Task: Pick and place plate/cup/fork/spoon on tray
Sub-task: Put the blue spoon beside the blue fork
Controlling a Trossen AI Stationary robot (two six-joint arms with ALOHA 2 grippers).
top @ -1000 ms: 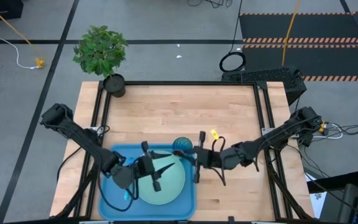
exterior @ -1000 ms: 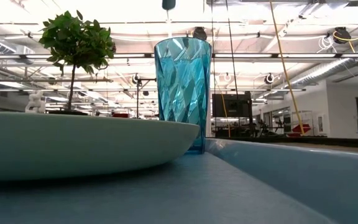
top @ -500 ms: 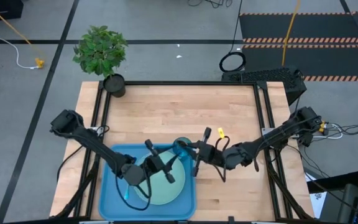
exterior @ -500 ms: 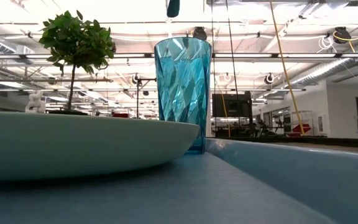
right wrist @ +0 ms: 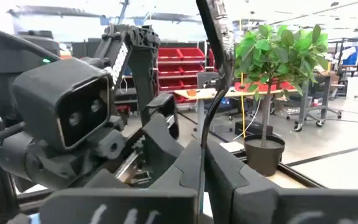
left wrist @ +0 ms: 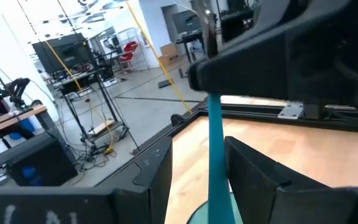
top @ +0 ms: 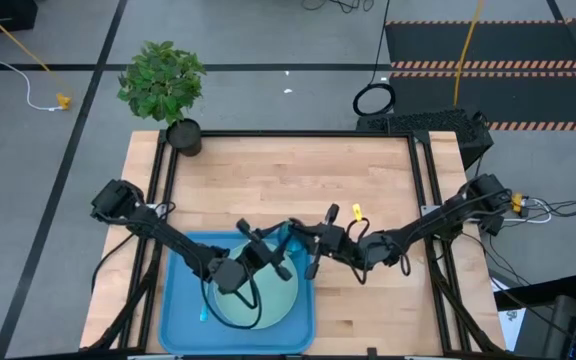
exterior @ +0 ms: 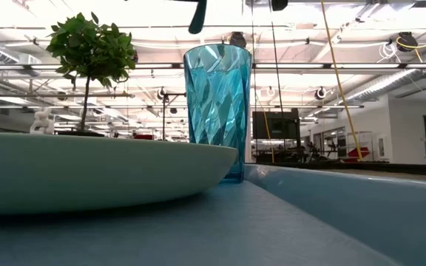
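1. The tray [top: 183,310] lies at the counter's [top: 268,180] near edge, left of centre; every place below is told from it.
2. The plate [top: 268,300] lies in the tray's right half.
3. The cup [top: 293,237] stands upright in the tray's far right corner, just beside the plate's rim; the low view shows the cup [exterior: 217,103] behind the plate [exterior: 87,174], on the tray floor [exterior: 220,229].
4. The left claw [top: 280,258] hovers over the plate's far edge, near the cup. In its wrist view the fingers [left wrist: 253,177] stand slightly apart with a slim light blue handle [left wrist: 216,162] between them; whether it is the fork or the spoon cannot be told.
5. The right claw [top: 306,240] sits at the tray's far right corner, beside the cup. Its fingers [right wrist: 185,168] are closed on a thin dark stem [right wrist: 205,124].
6. A potted plant [top: 163,85] stands at the counter's far left corner, well apart from the tray.
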